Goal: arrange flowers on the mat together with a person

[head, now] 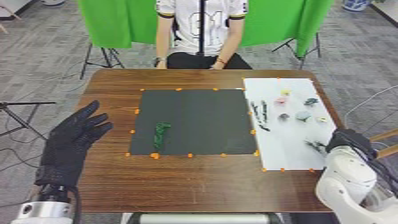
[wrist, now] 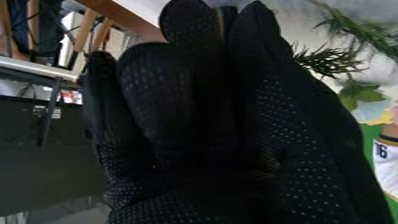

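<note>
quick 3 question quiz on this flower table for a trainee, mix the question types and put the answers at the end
1. True or false: a green sprig lies on the dark mat.

2. In the head view, which of these is nearest the right hand?
A) the pink flower
B) the feathery green cutting on the white mat
C) the sprig on the dark mat

3. Fill in the blank: in the head view, the dark mat lies to the ____ of the white mat.

Key: 1 true; 2 B; 3 left
</note>
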{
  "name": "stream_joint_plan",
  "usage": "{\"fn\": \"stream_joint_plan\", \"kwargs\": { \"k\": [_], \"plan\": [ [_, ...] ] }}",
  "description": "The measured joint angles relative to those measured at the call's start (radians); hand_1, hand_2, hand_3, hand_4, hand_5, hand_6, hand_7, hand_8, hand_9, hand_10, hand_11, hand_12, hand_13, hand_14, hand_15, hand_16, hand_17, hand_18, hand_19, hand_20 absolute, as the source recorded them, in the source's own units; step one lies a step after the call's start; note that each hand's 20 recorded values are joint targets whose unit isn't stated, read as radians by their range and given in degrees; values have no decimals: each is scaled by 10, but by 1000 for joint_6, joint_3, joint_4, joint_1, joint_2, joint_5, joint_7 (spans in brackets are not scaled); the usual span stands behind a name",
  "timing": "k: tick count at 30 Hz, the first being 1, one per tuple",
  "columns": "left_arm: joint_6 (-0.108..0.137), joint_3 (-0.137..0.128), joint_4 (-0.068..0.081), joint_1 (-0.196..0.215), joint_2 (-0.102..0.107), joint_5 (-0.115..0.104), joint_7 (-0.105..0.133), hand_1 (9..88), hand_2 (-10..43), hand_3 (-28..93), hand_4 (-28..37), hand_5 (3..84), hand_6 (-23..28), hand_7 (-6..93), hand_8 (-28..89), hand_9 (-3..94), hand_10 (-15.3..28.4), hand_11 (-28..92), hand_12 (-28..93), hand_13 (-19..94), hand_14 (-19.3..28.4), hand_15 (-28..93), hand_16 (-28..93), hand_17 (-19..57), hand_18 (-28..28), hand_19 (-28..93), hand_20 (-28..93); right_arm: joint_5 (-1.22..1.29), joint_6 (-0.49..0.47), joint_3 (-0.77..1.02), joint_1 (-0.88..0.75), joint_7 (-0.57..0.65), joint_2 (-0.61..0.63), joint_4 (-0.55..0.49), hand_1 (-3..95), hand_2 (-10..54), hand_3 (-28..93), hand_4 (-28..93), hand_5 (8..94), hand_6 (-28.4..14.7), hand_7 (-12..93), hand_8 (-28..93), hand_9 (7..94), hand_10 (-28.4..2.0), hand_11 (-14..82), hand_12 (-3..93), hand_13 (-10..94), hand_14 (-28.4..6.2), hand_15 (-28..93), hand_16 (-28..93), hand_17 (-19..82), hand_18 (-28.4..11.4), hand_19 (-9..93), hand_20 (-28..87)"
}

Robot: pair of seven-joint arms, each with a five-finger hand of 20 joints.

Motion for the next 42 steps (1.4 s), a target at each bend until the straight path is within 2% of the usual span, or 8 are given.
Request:
{"fn": "stream_joint_plan", "kwargs": {
  "k": [7, 14, 18, 23, 27, 33, 38, 42],
  "plan": [
    [1, -1, 0, 1, 0, 0, 0, 217, 60, 782, -283, 383, 89, 134, -96, 352, 203, 259, 100, 241, 275, 535, -105, -72, 246, 544, 223, -35, 87, -4, -5, -21, 15, -14, 587, -80, 583, -279, 879, -1, 137, 81, 892, -123, 330, 214, 826, -68, 649, 195, 555, -176, 932, 158],
    [3, -9, -2, 7, 0, 0, 1, 217, 59, 783, -283, 383, 89, 133, -96, 352, 204, 258, 99, 241, 273, 534, -105, -72, 246, 544, 222, -58, 138, -28, 17, -59, 39, -129, 568, -86, 606, -272, 886, -4, 147, 91, 903, -122, 345, 222, 839, -65, 656, 205, 556, -187, 932, 212],
    [5, -20, -3, 10, 0, 0, 0, 217, 60, 782, -283, 383, 89, 133, -96, 352, 203, 258, 100, 242, 273, 533, -105, -72, 246, 544, 222, -60, 173, -120, 102, -100, 39, -174, 564, -91, 615, -266, 891, -8, 148, 97, 907, -122, 350, 224, 842, -66, 661, 210, 560, -190, 932, 235],
    [6, -29, -6, 9, 0, 0, -5, 218, 60, 781, -283, 383, 89, 133, -96, 352, 203, 259, 100, 241, 275, 534, -104, -72, 246, 544, 222, -47, 186, -284, 266, -152, -4, -176, 563, -92, 619, -262, 893, -11, 149, 103, 909, -121, 355, 227, 843, -66, 666, 212, 561, -193, 932, 250],
    [4, -31, -6, -6, 0, 3, -23, 219, 61, 780, -283, 383, 89, 132, -95, 351, 204, 258, 99, 241, 274, 533, -104, -72, 246, 545, 222, -7, 184, -409, 398, -191, -91, -139, 562, -91, 619, -261, 893, -11, 149, 106, 908, -119, 358, 227, 845, -65, 668, 212, 563, -195, 932, 260],
    [0, -30, -3, -40, 0, 5, -50, 217, 61, 781, -283, 383, 88, 133, -96, 351, 203, 258, 100, 241, 275, 534, -104, -73, 246, 544, 221, 39, 144, -554, 539, -248, -247, -25, 541, -77, 615, -248, 895, -8, 157, 114, 912, -120, 368, 226, 851, -64, 670, 210, 566, -196, 932, 274],
    [-4, -31, -3, -59, 12, 8, -67, 217, 60, 783, -283, 383, 88, 134, -96, 352, 203, 258, 100, 241, 274, 534, -105, -73, 246, 544, 221, 51, 102, -587, 561, -292, -372, 70, 532, -74, 618, -246, 899, -5, 162, 113, 915, -120, 372, 225, 854, -66, 674, 212, 567, -201, 932, 285],
    [-4, -37, -4, -62, 23, 9, -69, 217, 60, 781, -283, 383, 89, 134, -96, 352, 203, 259, 100, 241, 275, 534, -105, -72, 246, 545, 221, 52, 65, -629, 572, -294, -443, 154, 526, -71, 621, -244, 902, -5, 164, 110, 921, -119, 376, 224, 858, -66, 676, 212, 569, -204, 932, 295]
  ]
}}
